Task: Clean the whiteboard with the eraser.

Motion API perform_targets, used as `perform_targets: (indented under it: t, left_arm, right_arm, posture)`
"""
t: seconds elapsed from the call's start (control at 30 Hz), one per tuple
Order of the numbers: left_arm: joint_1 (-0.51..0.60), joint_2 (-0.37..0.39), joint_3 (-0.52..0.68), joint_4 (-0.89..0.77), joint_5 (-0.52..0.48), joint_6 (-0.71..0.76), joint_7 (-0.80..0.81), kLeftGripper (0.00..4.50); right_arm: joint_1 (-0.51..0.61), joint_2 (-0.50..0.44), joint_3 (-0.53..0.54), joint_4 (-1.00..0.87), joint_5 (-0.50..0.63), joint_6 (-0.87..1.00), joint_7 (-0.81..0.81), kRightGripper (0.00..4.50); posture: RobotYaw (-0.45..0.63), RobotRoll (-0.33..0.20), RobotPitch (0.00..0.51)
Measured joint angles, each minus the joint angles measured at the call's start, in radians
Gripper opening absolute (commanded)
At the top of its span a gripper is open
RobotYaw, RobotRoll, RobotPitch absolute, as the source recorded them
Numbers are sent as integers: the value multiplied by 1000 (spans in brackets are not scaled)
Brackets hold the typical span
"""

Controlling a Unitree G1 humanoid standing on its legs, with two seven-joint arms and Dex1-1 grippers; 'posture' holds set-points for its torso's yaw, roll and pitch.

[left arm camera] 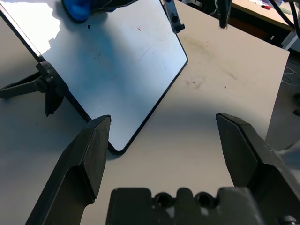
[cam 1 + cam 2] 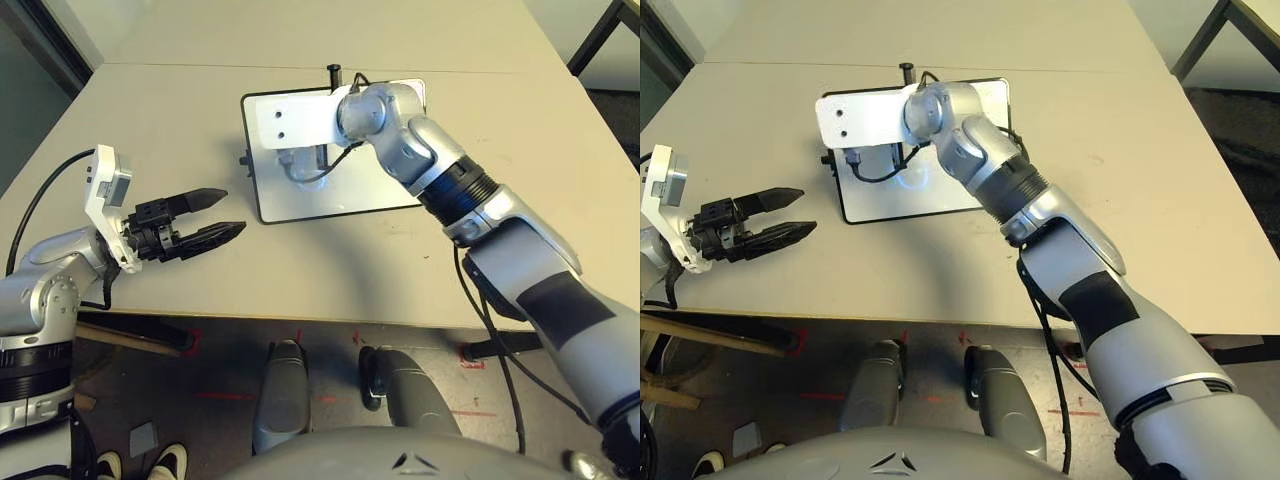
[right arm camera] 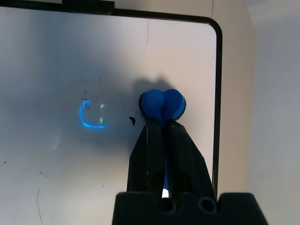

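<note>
- My right pincer (image 3: 161, 123) grips the blue eraser (image 3: 162, 104), its two black fingers closed on the block, above the whiteboard (image 2: 350, 190).
- The eraser sits at the fingertips of that pincer; whether it touches the white surface, I cannot tell.
- Near the right pincer, a small dark mark (image 3: 132, 121) lies on the board just beside the eraser, with a curved blue glow (image 3: 81, 114) farther off.
- My left pincer (image 2: 236, 210) stands open and empty over the desk (image 2: 330, 270), fingers pointed toward the board's near side.
- Ahead of the left pincer, a black bracket (image 1: 54, 84) is fixed to the whiteboard's dark-framed edge.
- Beyond the desk's edge, below my left arm, a person's shoes (image 2: 172, 462) show on the floor (image 2: 225, 375).
</note>
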Motion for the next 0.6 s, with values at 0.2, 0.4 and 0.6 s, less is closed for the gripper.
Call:
perform_targets:
  t: [0.2,0.4,0.6]
  left_arm:
    - [-21,-1,-7,6,1,0,0,4500]
    - [-42,-1,-21,20,2,-1,-1,4500]
    - [-46,-1,-23,20,2,-4,-7,4500]
  right_arm:
    - [3,-4,2,-8,-10,-5,12,14]
    - [54,-19,17,-75,-11,-4,55,14]
    - [87,-20,33,-97,-20,-2,61,14]
  posture:
    - [350,0,140]
    - [341,0,142]
    - [341,0,144]
